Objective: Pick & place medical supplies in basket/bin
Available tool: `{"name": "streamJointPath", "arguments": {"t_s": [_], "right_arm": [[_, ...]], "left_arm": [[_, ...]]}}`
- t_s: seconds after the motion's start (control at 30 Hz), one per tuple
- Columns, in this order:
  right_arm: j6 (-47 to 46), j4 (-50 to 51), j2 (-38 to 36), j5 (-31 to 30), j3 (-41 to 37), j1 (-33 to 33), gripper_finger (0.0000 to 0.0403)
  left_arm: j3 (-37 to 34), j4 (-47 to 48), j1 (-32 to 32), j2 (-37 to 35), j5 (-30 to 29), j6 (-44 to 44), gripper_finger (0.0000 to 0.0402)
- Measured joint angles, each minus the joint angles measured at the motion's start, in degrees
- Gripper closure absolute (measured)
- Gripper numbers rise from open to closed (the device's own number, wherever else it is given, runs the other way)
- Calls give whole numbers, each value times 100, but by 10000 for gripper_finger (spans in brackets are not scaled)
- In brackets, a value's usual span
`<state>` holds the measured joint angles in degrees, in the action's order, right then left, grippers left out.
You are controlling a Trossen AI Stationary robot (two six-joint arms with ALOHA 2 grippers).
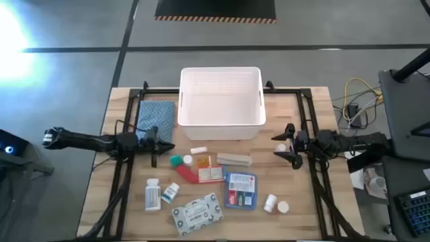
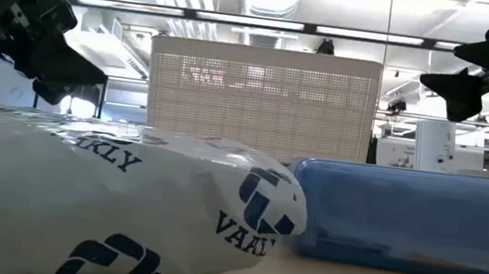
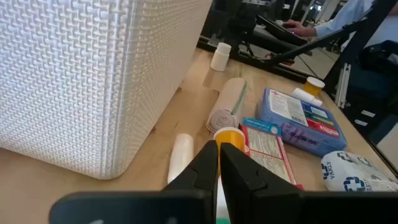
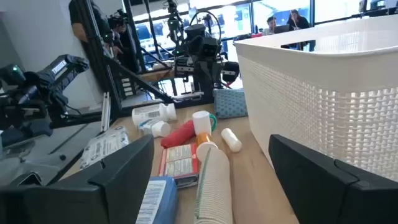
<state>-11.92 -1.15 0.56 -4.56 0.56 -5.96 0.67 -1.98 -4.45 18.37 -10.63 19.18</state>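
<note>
Supplies lie scattered on the tabletop [image 1: 309,208] in front of the empty bin [image 1: 220,96], between the two arms. Left pincer [image 1: 161,146], fingers pressed together, hovers nearest the teal-capped piece [image 1: 177,160], just inward of its tip. Right pincer [image 1: 285,146], spread, hovers beside the beige bar [image 1: 234,158], whose long axis points toward it.

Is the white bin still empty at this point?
Empty: the high view shows only bare white floor inside the white bin; all the supplies lie on the table.
</note>
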Motion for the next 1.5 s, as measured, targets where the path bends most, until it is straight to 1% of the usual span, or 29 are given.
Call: {"name": "streamJointPath", "arguments": {"t_s": [0.2, 0.53, 0.93, 1.27, 1.3, 1.37, 1.43, 1.5], "right_arm": [[0, -1, 0, 0, 0, -1, 101], [-1, -1, 0, 0, 0, -1, 92], [0, -2, 0, 0, 2, -2, 102], [-2, -2, 0, 0, 2, 0, 94], [-2, -8, 1, -28, 0, -2, 94], [-3, -75, 4, -376, 1, -2, 96], [-232, -96, -9, -580, 0, 6, 99], [-1173, -113, -9, -573, 2, 2, 102]], "left_arm": [[2, 0, -2, -2, 2, 2, 401], [0, 2, -2, 0, 0, 0, 401], [1, 2, 0, 0, 1, 1, 401], [1, 1, -1, 0, 1, 1, 401], [0, 2, 0, 0, 1, 1, 401], [1, 0, 0, 0, 2, 0, 401], [0, 0, -2, 0, 0, 0, 401], [0, 1, -1, -1, 0, 0, 401]]}}
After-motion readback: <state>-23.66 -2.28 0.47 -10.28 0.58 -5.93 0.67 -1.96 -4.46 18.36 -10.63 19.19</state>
